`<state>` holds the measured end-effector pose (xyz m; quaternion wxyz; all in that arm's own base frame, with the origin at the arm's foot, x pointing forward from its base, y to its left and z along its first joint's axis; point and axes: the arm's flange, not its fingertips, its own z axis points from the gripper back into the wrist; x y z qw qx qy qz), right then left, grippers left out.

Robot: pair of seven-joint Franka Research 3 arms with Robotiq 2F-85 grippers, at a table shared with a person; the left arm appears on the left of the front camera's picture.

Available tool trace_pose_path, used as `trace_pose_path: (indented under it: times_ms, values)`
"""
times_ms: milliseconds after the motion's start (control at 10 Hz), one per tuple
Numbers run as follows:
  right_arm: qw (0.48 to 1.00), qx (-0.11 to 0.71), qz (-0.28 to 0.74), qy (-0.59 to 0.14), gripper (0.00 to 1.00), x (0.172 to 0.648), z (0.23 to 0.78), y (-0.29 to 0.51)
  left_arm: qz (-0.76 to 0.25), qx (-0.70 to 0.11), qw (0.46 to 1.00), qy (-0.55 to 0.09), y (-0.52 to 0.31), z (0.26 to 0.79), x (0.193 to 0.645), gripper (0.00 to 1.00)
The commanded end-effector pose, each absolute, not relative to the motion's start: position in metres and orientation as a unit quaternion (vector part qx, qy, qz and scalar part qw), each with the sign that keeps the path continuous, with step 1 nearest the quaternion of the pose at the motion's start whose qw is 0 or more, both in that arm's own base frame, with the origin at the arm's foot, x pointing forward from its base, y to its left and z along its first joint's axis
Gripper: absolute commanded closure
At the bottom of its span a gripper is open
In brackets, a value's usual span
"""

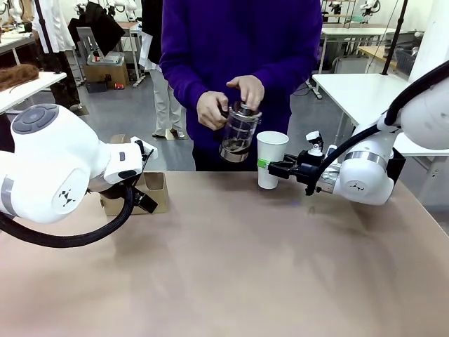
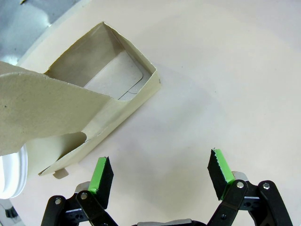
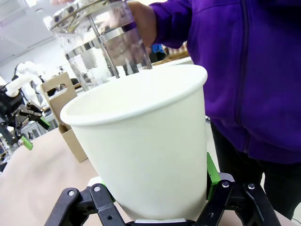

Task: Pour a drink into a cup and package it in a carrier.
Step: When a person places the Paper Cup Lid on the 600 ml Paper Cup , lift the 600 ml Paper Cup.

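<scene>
A person at the far side holds the clear jug (image 1: pixel 238 130) in both hands, slightly tilted, just left of the cup. The dark drink (image 1: pixel 234 147) sits low in it. My right gripper (image 1: pixel 269 166) is shut on the tall white paper cup (image 1: pixel 271 156), which stands upright near the table's far edge. In the right wrist view the cup (image 3: pixel 141 146) sits between the green pads (image 3: pixel 211 176), with the jug (image 3: pixel 101 42) behind its rim. The brown carrier (image 1: pixel 156 189) stands at far left. My left gripper (image 2: pixel 160 176) hangs open over bare table beside the carrier (image 2: pixel 99 101).
The person's body stands close behind the far table edge (image 1: pixel 210 172). A white rounded object (image 2: pixel 8 174) shows partly behind the carrier in the left wrist view. White tables (image 1: pixel 358 91) stand farther back. The brown tabletop (image 1: pixel 231 267) stretches toward the front.
</scene>
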<state>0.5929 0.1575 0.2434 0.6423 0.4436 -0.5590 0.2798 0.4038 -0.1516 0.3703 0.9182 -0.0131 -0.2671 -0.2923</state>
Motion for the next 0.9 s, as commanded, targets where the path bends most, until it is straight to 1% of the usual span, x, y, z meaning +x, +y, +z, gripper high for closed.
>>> trace_pose_path:
  times_ms: [0,800]
  values:
    - [0.640,0.444,0.278,-0.563,0.20,0.5896,0.2490,0.1582,-0.292,-0.014,0.918,-0.267,-0.1516,0.3706,0.4036,0.00]
    - [0.640,0.444,0.278,-0.563,0.20,0.5896,0.2490,0.1582,-0.292,-0.014,0.918,-0.267,-0.1516,0.3706,0.4036,0.00]
